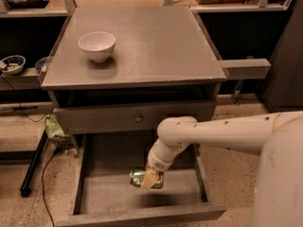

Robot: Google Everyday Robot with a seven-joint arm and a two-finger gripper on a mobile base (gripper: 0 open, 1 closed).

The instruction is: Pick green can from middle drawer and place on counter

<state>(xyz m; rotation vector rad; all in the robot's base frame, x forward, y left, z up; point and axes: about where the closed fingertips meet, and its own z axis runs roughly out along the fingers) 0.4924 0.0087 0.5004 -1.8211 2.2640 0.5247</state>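
your gripper holds the green can.
fingers clamped on it, can lying sideways over the open middle drawer.

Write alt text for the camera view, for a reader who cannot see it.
The gripper grips a green can inside the open drawer, below a grey counter. A white bowl stands on the counter.
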